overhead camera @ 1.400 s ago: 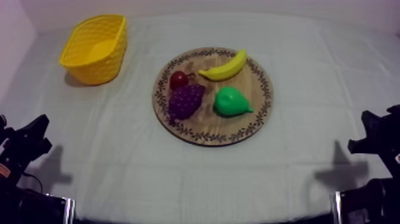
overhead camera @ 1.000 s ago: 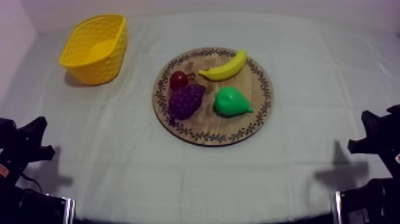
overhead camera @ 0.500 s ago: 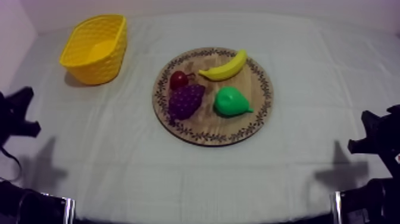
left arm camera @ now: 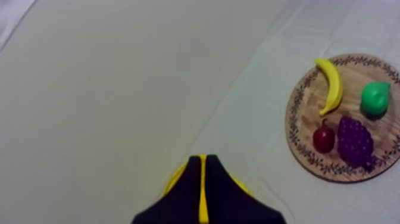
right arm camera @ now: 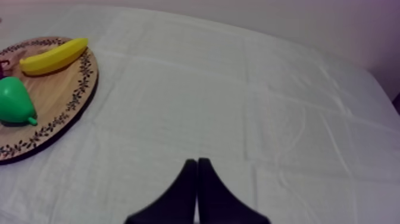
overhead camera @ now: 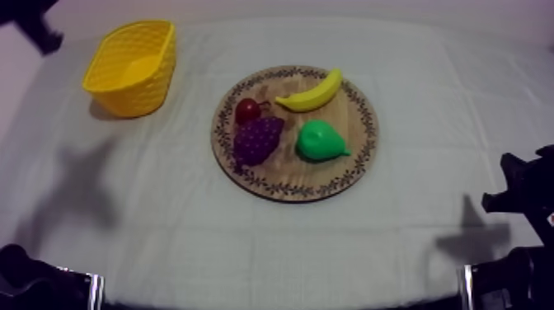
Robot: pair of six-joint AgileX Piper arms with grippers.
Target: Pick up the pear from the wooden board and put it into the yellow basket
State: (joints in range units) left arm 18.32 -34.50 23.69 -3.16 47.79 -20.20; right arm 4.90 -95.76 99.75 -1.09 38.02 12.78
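From above, the yellow basket (overhead camera: 132,66) stands near the far left corner of the desk (overhead camera: 165,239). My left arm (overhead camera: 31,18) comes in at that same corner, just beside the basket. The round wooden board (overhead camera: 280,180) lies about mid-desk. On it the pear (overhead camera: 320,141) rests on the side toward the desk's right edge (green, its stalk end pointing right). The banana (overhead camera: 312,92) lies across the board's far part, and the bunch of grapes (overhead camera: 257,138) and the small red fruit (overhead camera: 247,110) sit on its left side. My right arm (overhead camera: 521,191) sits low at the desk's right edge, well apart from the board.

At the left wrist, the left claw (left arm camera: 202,190) is clenched on nothing, its fingers together as a narrow wedge. The basket's yellow shows at either side of them. The board and all four fruits lie well apart from it.

At the right wrist, the right claw (right arm camera: 196,192) is likewise clenched and empty over bare cloth. The pear and banana on the board are well off toward the desk's middle.
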